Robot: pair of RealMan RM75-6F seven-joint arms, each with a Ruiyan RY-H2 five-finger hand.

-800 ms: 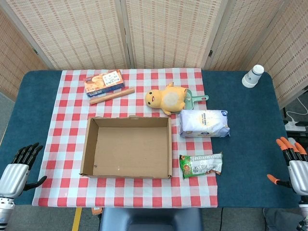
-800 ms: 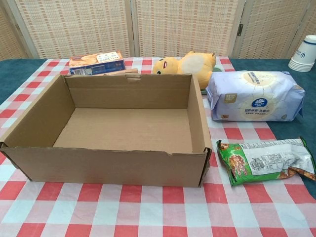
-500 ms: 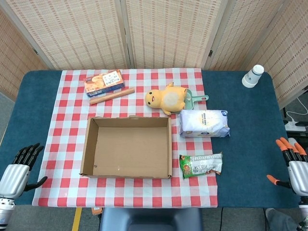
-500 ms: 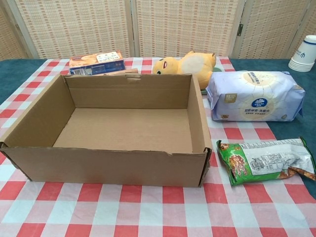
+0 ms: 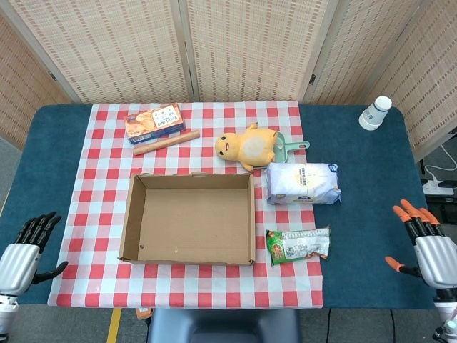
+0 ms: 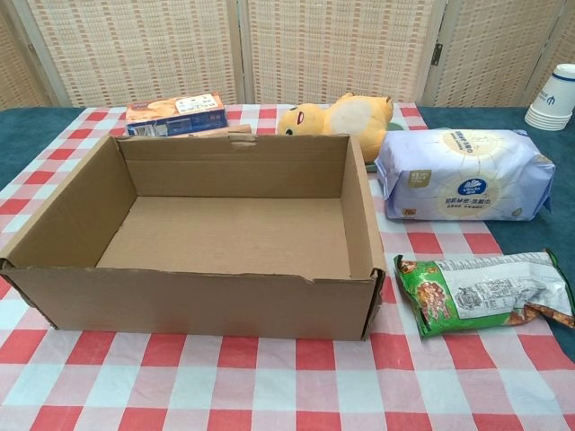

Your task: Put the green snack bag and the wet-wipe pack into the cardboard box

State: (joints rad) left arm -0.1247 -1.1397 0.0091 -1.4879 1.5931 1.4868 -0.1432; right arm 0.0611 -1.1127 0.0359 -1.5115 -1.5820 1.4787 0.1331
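Observation:
The open cardboard box point(image 5: 190, 217) point(image 6: 225, 292) stands on the checked cloth with nothing inside. Right of its front corner lies the green snack bag point(image 5: 298, 245) point(image 6: 483, 293), flat on the cloth. Behind the bag lies the pale blue wet-wipe pack point(image 5: 303, 183) point(image 6: 463, 174). My left hand point(image 5: 21, 251) hovers at the table's front left corner, fingers spread, holding nothing. At the front right edge my right hand point(image 5: 421, 241), with orange fingertips, is spread too and holds nothing. Neither hand shows in the chest view.
A yellow plush toy point(image 5: 246, 146) on a green scoop lies behind the box. A biscuit box point(image 5: 153, 121) and a wooden rolling pin point(image 5: 166, 142) lie at the back left. A stack of paper cups point(image 5: 375, 113) stands at the back right.
My right hand has shifted left, further in over the table's front right edge. My left hand has barely moved. The objects have not moved.

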